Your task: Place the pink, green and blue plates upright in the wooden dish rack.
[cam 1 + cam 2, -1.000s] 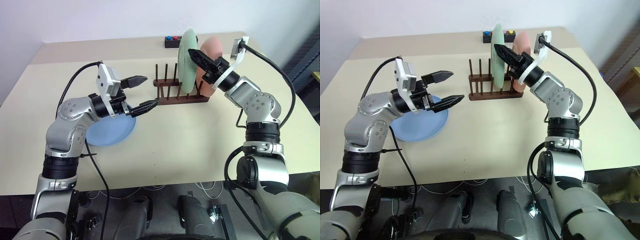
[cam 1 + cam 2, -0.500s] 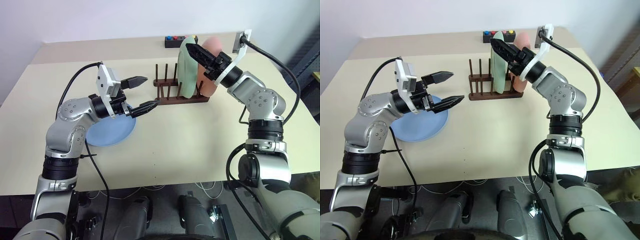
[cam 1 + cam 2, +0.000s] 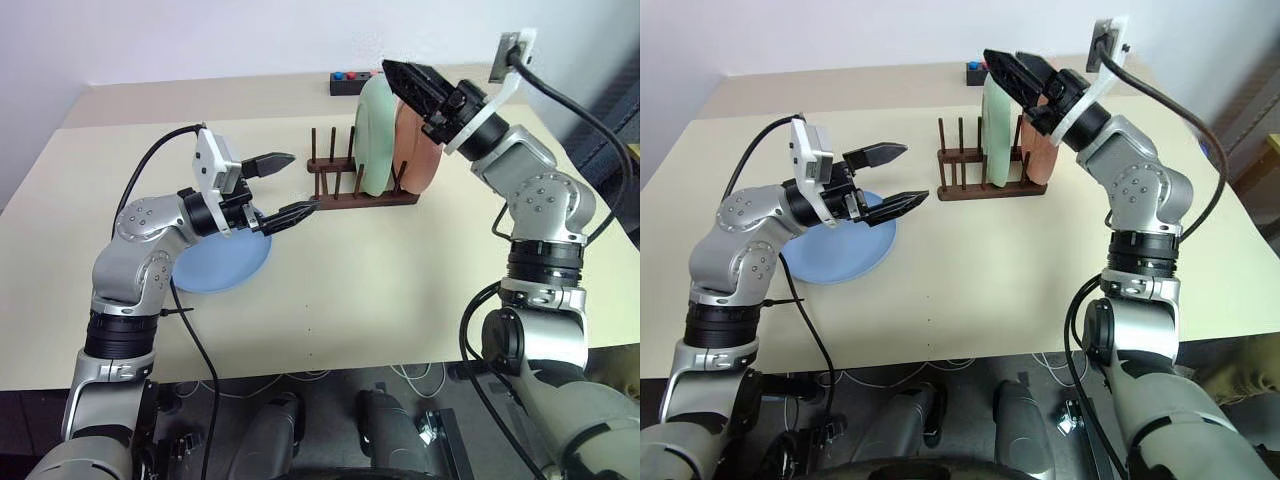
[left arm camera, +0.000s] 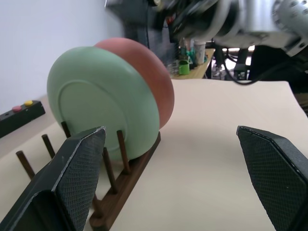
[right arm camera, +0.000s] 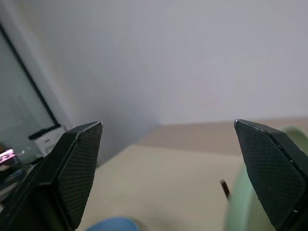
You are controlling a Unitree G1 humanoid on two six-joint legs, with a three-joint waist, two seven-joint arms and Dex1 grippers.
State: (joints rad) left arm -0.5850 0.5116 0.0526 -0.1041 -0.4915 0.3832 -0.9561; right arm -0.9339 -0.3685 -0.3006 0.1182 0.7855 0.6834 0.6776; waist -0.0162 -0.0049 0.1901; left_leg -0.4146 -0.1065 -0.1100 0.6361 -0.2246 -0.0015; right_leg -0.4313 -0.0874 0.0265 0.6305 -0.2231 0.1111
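Lifted clear of green plate (image 3: 377, 137), right gripper (image 3: 408, 82) fingers wide; blue plate (image 3: 222, 264) flat on tabletop (image 3: 380, 270), 8 o'clock of wooden dish rack (image 3: 345, 190); left gripper (image 3: 281, 186) fingers wide, empty; pinch rim firmly.

Rack (image 3: 360, 190): right-end slots blocked by green plate (image 3: 375, 140) & pink plate (image 3: 415, 150); left pegs free. Open tabletop (image 3: 380, 280) in front. Blue plate (image 3: 220, 265) flat under left gripper (image 3: 282, 187).

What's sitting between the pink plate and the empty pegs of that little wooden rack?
The green plate stands upright there, beside the pink plate and ahead of the free pegs of the wooden rack. The head views and the left wrist view show it.
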